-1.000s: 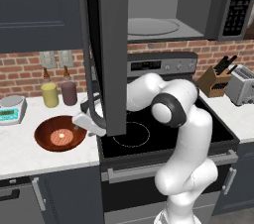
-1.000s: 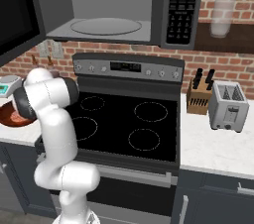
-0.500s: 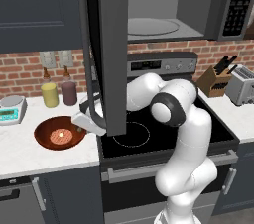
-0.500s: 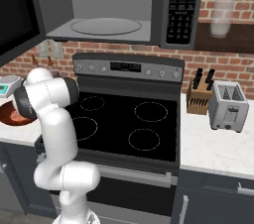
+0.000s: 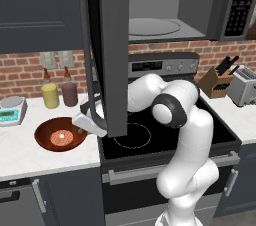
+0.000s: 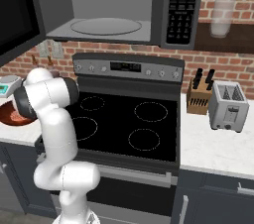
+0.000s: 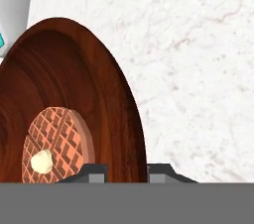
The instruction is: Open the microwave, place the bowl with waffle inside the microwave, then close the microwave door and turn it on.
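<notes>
The reddish-brown bowl (image 5: 47, 137) rests on the white counter left of the stove, and it also shows in the right base view (image 6: 9, 114). The small round waffle (image 5: 61, 137) lies in its middle, with a pale dab on top (image 7: 53, 143). My gripper (image 5: 80, 128) reaches down to the bowl's right rim (image 7: 130, 134). Its jaws stand one on each side of the rim and are shut on it, as the hand view shows (image 7: 128, 172). The microwave (image 5: 170, 10) is above the stove, with its microwave door (image 5: 112, 50) swung open towards me.
The open door's lower edge hangs just above my hand. A yellow bottle (image 5: 50, 95), a dark bottle (image 5: 69, 93) and a scale (image 5: 11, 109) stand behind the bowl. The black stovetop (image 5: 165, 130) lies to the right, with a knife block (image 5: 215, 81) and a toaster (image 5: 244, 86) beyond it.
The jaws have come together on the bowl's rim. The arm and the bowl stay where they were.
</notes>
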